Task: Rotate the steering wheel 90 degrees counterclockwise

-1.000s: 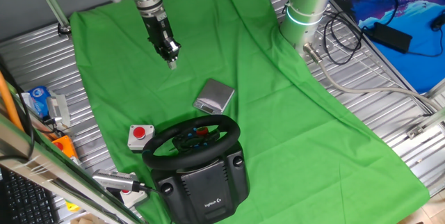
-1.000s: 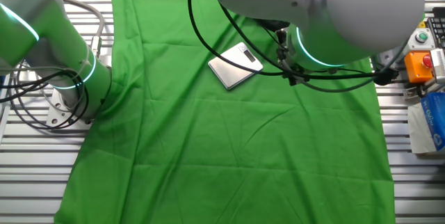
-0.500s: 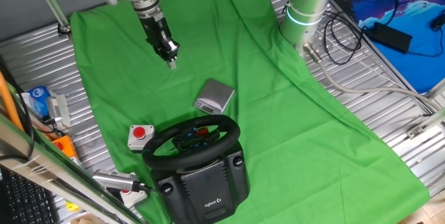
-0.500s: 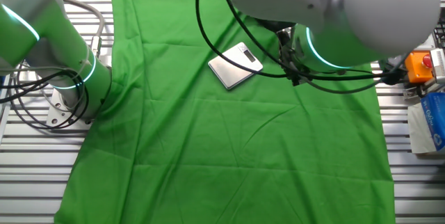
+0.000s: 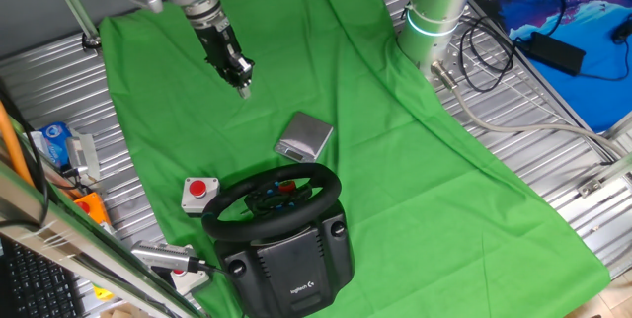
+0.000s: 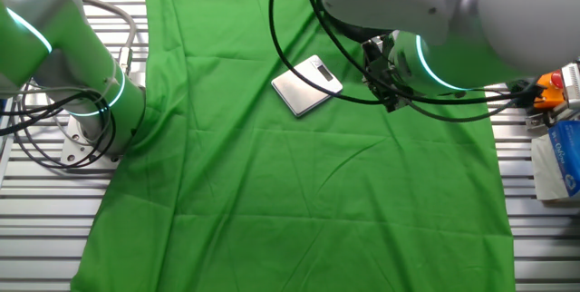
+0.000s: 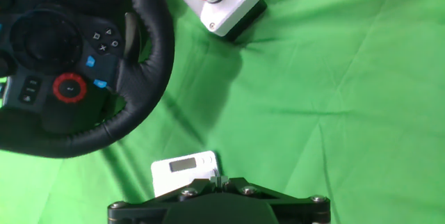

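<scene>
Gripper: our gripper (image 5: 243,81) hung in the air over the far part of the green cloth (image 5: 415,160), fingers pointing down, touching nothing. The tips looked close together with nothing between them, though they were small in the fixed view and hidden in the hand view, so we could not tell for sure.

Wheel: the steering wheel (image 5: 274,198) sat on its dark grey base (image 5: 291,259) at the near edge of the cloth, its rim tilted up toward the arm, untouched and not yet turned.

Direction: in the fixed view, the wheel lay at about 5 o'clock from our gripper and well apart from it. In the hand view the steering wheel (image 7: 83,64) filled the 10 o'clock corner.

Between: a small silver scale (image 5: 304,137) lay on the cloth between gripper and wheel, just beside the far side of the rim.

Beside: a white box with a red button (image 5: 198,193) stood at the wheel's 9 o'clock, near the rim but apart from it.

Judgement: we reckoned the reach had to run toward 5 o'clock and down, passing over or around the scale, to meet the rim before any turning.
</scene>
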Controlling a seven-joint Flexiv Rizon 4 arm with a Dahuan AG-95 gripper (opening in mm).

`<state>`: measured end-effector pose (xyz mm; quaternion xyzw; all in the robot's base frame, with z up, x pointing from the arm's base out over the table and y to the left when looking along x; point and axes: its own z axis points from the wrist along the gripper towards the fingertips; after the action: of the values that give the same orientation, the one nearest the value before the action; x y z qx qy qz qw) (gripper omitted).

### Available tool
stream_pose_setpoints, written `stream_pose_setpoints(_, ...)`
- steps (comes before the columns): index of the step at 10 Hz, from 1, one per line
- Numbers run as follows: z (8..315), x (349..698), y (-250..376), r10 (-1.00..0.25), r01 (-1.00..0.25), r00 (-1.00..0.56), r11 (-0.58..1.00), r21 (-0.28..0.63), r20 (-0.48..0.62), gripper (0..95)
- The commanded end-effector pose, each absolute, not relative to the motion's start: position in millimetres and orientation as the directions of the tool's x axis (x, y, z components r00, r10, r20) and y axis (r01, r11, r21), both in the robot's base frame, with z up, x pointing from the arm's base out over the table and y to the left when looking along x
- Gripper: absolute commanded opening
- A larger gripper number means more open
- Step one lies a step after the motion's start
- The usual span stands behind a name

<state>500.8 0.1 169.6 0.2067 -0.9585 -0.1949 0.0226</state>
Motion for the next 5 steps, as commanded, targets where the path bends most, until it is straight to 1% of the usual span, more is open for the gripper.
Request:
stream_pose_setpoints(1, 170.0, 500.0, 0.0, -0.418, -0.4, -0.908, 0.832, 0.385, -0.04, 0.0)
stream_pose_setpoints(5, 170.0, 500.0, 0.0, -0.416, -0.4, -0.908, 0.825, 0.4, -0.05, 0.0)
